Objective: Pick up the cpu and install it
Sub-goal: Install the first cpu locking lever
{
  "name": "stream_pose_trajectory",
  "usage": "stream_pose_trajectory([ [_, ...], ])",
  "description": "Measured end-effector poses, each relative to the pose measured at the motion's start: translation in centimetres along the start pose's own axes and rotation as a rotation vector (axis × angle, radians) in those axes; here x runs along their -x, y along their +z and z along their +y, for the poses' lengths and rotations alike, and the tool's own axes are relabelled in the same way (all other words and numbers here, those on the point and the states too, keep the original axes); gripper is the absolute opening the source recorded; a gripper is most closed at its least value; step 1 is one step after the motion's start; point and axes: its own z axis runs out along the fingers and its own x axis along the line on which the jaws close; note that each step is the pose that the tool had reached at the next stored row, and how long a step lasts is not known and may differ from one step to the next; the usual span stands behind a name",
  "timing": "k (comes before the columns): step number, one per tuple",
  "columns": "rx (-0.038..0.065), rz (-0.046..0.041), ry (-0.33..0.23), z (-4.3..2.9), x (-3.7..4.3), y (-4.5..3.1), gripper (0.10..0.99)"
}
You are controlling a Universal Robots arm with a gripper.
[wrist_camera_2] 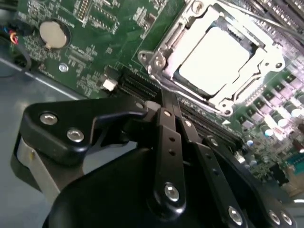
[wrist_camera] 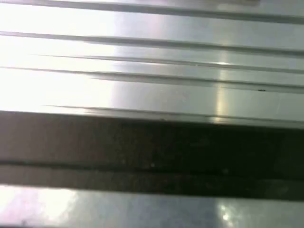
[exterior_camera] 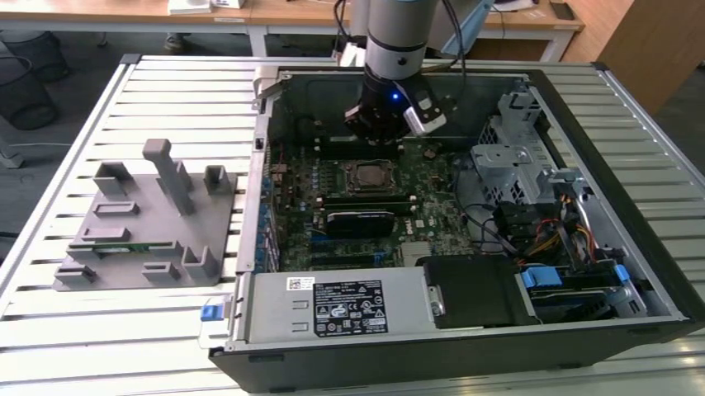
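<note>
The cpu (wrist_camera_2: 216, 57) lies flat inside the metal socket frame (wrist_camera_2: 159, 54) on the green motherboard, its pale silver top facing up. In the exterior view the cpu (exterior_camera: 369, 174) sits mid-board inside the open computer case. My gripper (exterior_camera: 375, 136) hangs just above the board, a little behind the socket. In the second wrist view my gripper (wrist_camera_2: 167, 100) has its black fingers (wrist_camera_2: 164, 121) pressed together with nothing between them, their tips over the dark slots beside the socket.
A grey fixture (exterior_camera: 149, 219) with a green memory stick (exterior_camera: 115, 245) stands on the slatted table at the exterior view's left. Inside the case are a power supply (exterior_camera: 342, 304), a drive cage (exterior_camera: 513, 157) and cables (exterior_camera: 551, 239). The case walls (exterior_camera: 264, 165) surround the board.
</note>
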Motion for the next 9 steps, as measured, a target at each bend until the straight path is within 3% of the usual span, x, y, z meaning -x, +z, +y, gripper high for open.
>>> stream_pose_trajectory([
  [9, 0.0, 0.0001, 0.0, -0.92, -0.05, -0.09, 0.106],
])
